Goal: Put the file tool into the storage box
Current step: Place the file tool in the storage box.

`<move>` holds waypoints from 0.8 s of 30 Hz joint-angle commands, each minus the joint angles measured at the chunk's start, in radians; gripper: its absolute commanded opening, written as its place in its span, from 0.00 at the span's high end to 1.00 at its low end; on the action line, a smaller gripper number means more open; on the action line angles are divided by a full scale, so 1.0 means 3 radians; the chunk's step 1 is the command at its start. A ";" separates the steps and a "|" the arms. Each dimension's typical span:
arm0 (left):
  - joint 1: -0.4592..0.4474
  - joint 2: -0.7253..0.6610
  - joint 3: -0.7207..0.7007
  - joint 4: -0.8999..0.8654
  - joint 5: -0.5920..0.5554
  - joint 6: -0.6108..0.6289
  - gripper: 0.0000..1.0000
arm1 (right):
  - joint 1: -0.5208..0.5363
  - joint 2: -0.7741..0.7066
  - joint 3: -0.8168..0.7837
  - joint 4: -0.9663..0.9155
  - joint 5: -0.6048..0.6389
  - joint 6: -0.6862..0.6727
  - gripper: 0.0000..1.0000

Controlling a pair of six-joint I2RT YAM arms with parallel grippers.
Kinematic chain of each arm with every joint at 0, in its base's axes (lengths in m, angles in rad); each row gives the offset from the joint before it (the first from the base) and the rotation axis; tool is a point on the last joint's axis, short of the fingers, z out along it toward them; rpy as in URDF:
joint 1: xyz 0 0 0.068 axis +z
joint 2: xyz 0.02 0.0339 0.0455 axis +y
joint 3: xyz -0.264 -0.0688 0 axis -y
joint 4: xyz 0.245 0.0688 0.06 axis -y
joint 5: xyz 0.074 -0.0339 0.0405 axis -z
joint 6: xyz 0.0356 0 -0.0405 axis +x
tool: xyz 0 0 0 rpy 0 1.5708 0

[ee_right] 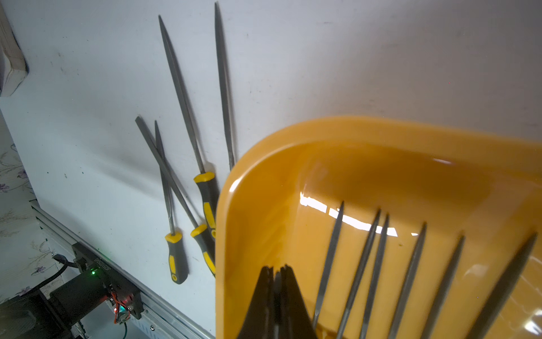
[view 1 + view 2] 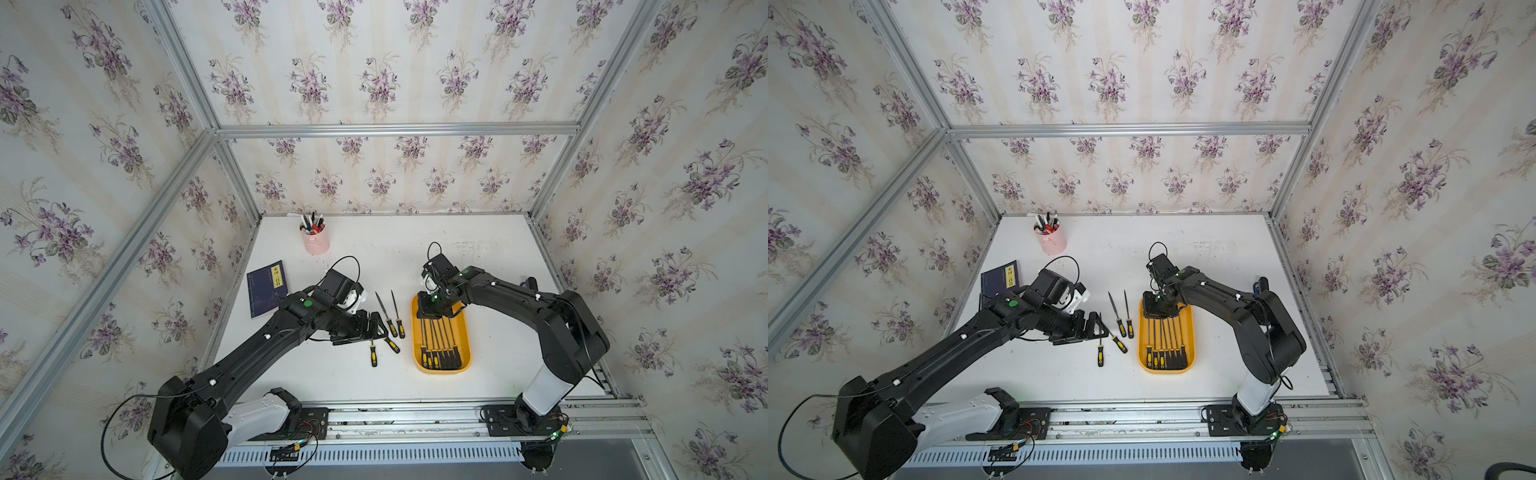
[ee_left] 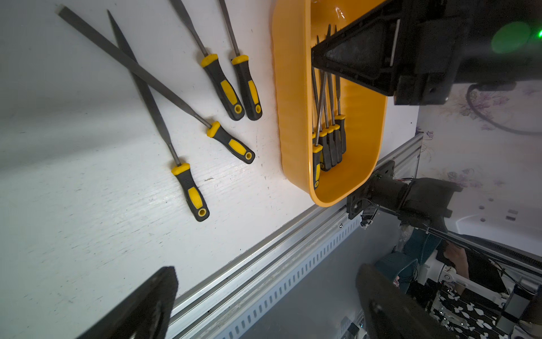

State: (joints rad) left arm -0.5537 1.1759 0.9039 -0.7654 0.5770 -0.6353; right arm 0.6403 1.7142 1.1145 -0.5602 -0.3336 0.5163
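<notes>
- The storage box (image 2: 462,332) sits lower centre in both top views, with about six files (image 2: 440,345) already lying lengthwise inside it.
- Four more lie on the table just left of it: a side-by-side pair (image 2: 392,325) and a crossed pair (image 2: 374,356).
- The left gripper (image 2: 376,330) hangs wide open and empty over the crossed pair (probably the next pick).
- The right gripper (image 2: 430,309) is closed above the box's upper end; I cannot tell whether it pinches a blade.
- By my judgement the task is past halfway.
</notes>
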 commanded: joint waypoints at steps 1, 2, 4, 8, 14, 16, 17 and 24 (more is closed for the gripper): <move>0.0008 0.0007 -0.0010 0.0027 -0.0011 0.0062 0.00 | 0.0008 0.0027 -0.0014 0.0068 0.0006 -0.0023 1.00; 0.0009 0.0007 -0.0014 0.0035 -0.0011 0.0057 0.00 | 0.0008 0.0035 -0.0018 0.0073 0.0014 -0.0028 1.00; 0.0005 0.0004 -0.0021 0.0026 -0.0011 0.0060 0.00 | 0.0014 0.0061 -0.0030 0.0073 0.0022 -0.0029 1.00; 0.0010 -0.0003 -0.0047 0.0032 -0.0020 0.0062 0.00 | 0.0029 0.0089 -0.0042 0.0083 0.0026 -0.0036 1.00; 0.0014 0.0012 -0.0083 0.0053 -0.0025 0.0052 0.00 | 0.0039 0.0130 -0.0046 0.0079 0.0027 -0.0046 1.00; 0.0012 0.0012 -0.0098 0.0062 -0.0023 0.0052 0.00 | 0.0048 0.0133 -0.0056 0.0095 0.0014 -0.0044 1.00; 0.0016 0.0007 -0.0102 0.0067 -0.0021 0.0042 0.00 | 0.0049 0.0134 -0.0059 0.0101 0.0013 -0.0044 1.00; 0.0015 -0.0003 -0.0153 0.0086 -0.0027 0.0029 0.00 | 0.0059 0.0156 -0.0094 0.0114 0.0014 -0.0044 1.00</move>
State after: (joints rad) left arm -0.5499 1.1774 0.8604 -0.7464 0.5758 -0.6357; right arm 0.6552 1.7580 1.0897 -0.5282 -0.3305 0.5125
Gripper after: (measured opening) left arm 0.997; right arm 0.079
